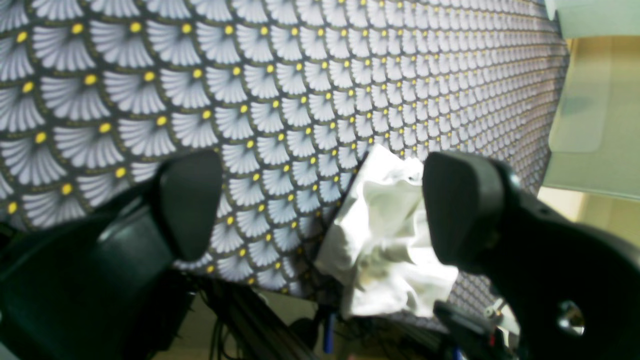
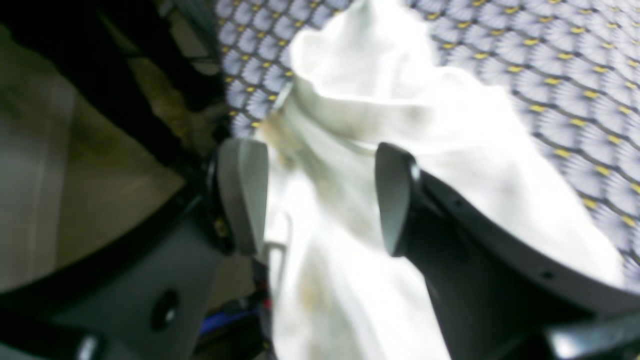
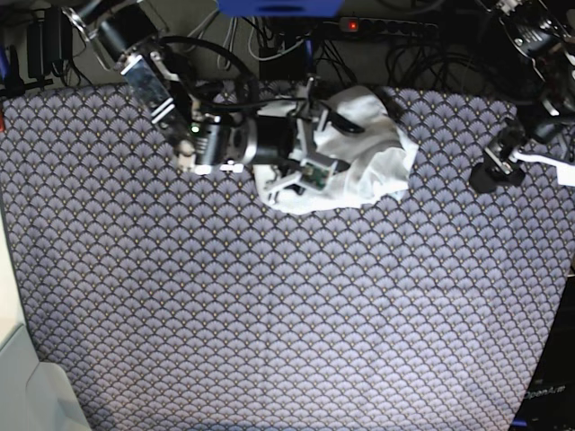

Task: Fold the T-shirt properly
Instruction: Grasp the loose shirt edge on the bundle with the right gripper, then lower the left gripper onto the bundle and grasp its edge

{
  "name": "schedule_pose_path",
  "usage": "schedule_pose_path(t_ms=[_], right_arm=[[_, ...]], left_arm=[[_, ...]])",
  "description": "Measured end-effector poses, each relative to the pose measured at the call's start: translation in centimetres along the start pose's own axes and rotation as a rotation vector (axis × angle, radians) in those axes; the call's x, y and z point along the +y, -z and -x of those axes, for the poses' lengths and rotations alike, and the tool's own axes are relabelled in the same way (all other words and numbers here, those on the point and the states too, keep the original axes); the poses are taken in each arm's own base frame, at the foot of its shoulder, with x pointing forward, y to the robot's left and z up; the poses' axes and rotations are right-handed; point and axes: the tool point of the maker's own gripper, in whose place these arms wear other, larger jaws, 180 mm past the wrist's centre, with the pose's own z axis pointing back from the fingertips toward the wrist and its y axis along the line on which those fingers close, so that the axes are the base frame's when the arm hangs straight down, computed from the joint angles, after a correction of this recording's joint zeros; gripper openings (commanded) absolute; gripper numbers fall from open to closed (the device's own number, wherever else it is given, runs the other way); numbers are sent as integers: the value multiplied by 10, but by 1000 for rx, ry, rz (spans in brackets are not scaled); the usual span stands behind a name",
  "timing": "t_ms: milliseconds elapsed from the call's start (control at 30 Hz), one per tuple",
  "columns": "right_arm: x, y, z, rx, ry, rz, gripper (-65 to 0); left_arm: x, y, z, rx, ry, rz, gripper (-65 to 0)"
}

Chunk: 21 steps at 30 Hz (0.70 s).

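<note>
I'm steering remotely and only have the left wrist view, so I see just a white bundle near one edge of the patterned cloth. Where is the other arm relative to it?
Observer: The right gripper is right at the T-shirt, on the side of the heap away from your arm.
Operator: Is it clamped on the fabric?
Observer: No. In the right wrist view its fingers stand apart with white cloth lying between them, not pinched.
Operator: Is the shirt spread out at all?
Observer: No. The base view shows a crumpled heap near the far edge of the patterned tablecloth.
Operator: And my arm?
Observer: The left gripper sits off to the side, clear of the shirt, jaws open.
</note>
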Motion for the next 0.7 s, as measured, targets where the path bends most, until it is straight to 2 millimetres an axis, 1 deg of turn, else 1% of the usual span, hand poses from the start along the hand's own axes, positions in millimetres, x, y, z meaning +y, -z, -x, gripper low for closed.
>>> schedule_pose_path(t_ms=[100,167,267,367,433,533,600,667,700], right_arm=[[-4,-11,7,9,10,27,-299],[-8,-16,12,16,22,43,-299],[-20,-28,19,27,35,87,-299],[-28,-37,21,16,53,125,-299],[-34,-42,25,23,63,146,-299],[-37,-45,24,16,65,158,-299],[-35,-44,26,19,71,155,-299],[-32,-44,30,30,78,149,-299],[-32,-44,30,29,78,149,-299]], left_arm=[[-13,3,19,100,37,55,-26],[-21,6,28,146,68,85,-26],[-44,13,43,229,132,160,-26],[-57,19,57,292,187,184,-26],[-68,23,65,325,211,211,-26],[-84,26,71,338,257,248,-26],[-94,28,82,377,284,273,-26],[-100,31,90,404,304,284,-26],[-99,32,92,407,322,269,-26]])
